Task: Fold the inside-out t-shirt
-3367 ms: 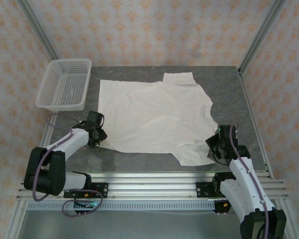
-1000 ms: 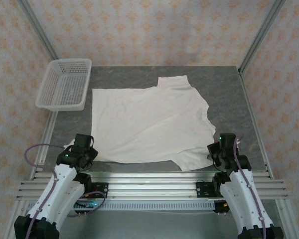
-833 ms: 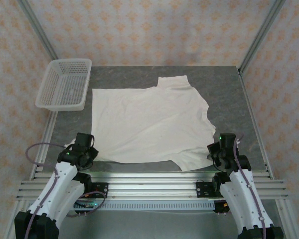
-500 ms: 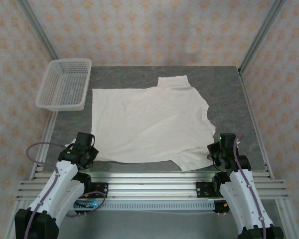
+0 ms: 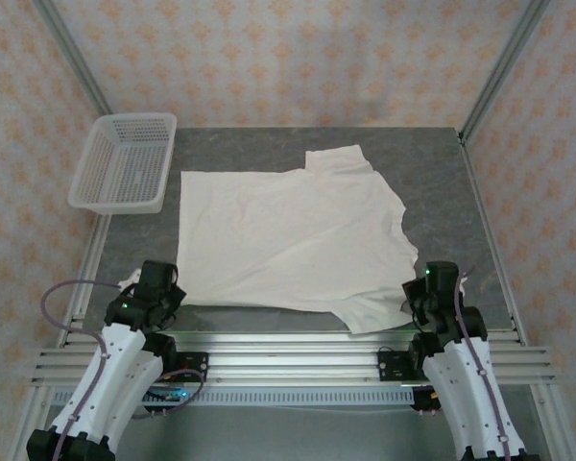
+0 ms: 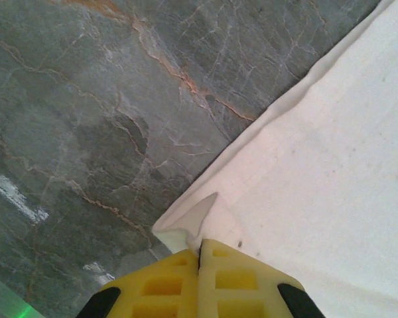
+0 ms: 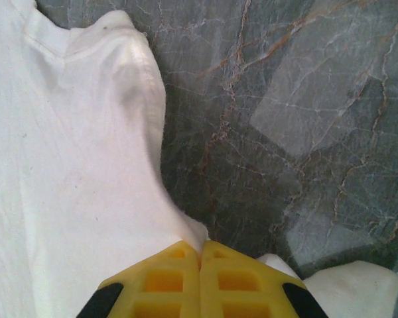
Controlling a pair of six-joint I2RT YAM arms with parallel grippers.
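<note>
White mesh basket (image 5: 125, 163) sits at the far-left corner of the tabletop (image 5: 437, 173), just beside the shirt's far-left corner, not in play. Left gripper (image 6: 200, 246) is at the near-left, its yellow fingers pressed together with the corner of the hem pinched between them; a small flap of cloth pokes out just ahead of the tips. The t-shirt (image 5: 288, 230) lies spread flat across the middle of the tabletop. Its long axis runs left to right: the straight hem is on the left, the neck notch faces right, one sleeve points to the far edge and the other to the near-right. Most of the cloth lies away from both grippers, toward the far side. Right gripper (image 7: 200, 254) is at the near-right, fingers together and clamped on the edge of the near sleeve, with bare grey stone to its right. Both grippers hold the same near long edge, one at each end, about level with each other. So the likely next move is a joint lift carrying that edge over toward the far edge. The risk is that the thin cloth sags between the two grips.
</note>
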